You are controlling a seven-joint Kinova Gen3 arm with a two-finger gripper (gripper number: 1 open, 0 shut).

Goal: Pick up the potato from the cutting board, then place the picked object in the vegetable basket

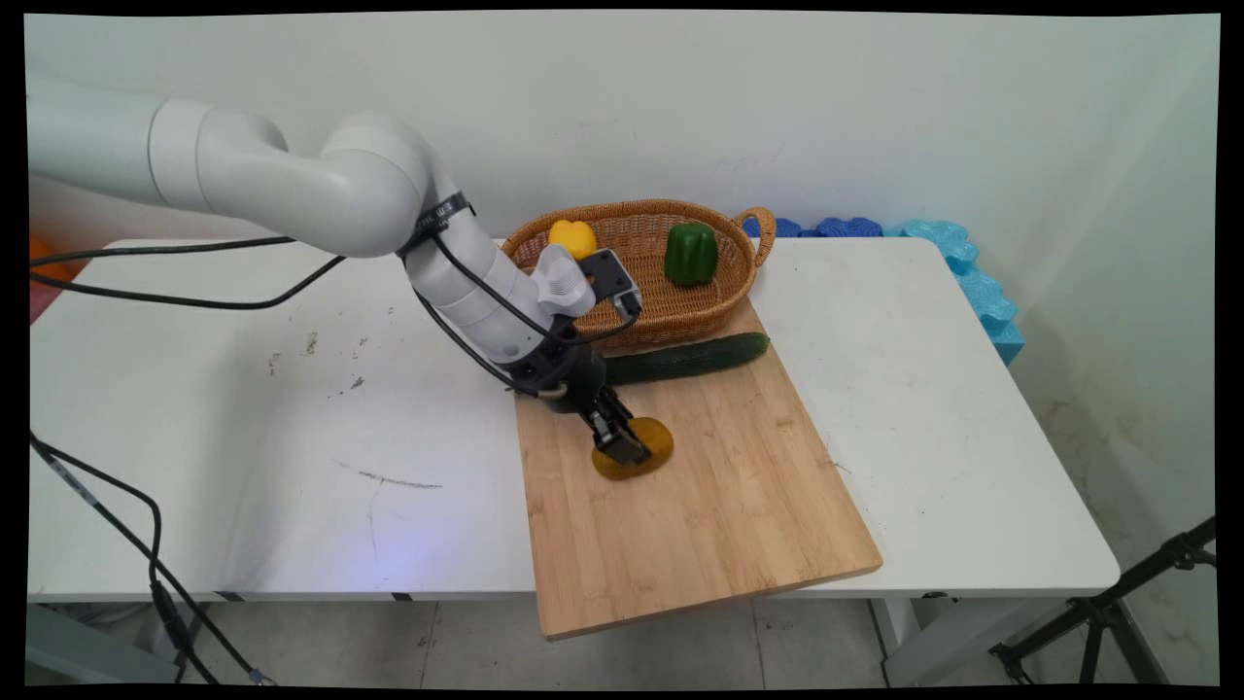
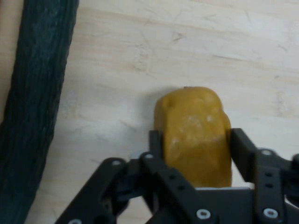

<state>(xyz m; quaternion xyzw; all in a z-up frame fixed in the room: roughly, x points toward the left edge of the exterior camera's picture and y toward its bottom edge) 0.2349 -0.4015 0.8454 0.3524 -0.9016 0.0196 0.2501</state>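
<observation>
Tool (image 1: 622, 442) first: it is low over the wooden cutting board (image 1: 700, 506), and its two black fingers (image 2: 156, 149) stand on either side of a yellow-brown potato (image 2: 196, 135) — clenched on it, as far as the hand view shows, with both inner faces touching the potato's sides. The potato rests on the board, near its left edge and toward the far half.

Going left to right across the table (image 1: 243, 408): the left part carries only black cables (image 1: 194, 297) hanging from the arm and some dark scuff marks. Then comes the board, which juts past the table's near edge. The potato lies directly under the tool, its long axis running away from the hand, so the fingers close across its narrower width rather than along its length.

Beyond it a dark green cucumber (image 1: 690, 357) lies along the board's far edge, close by the tool and running roughly left to right. Just behind the cucumber sits a wicker basket (image 1: 739, 282) holding a yellow pepper (image 1: 571, 236) on the left and a green pepper (image 1: 691, 254) on the right. At the far right — off the table's corner — blue foam pieces (image 1: 962, 272) lean along the wall.
</observation>
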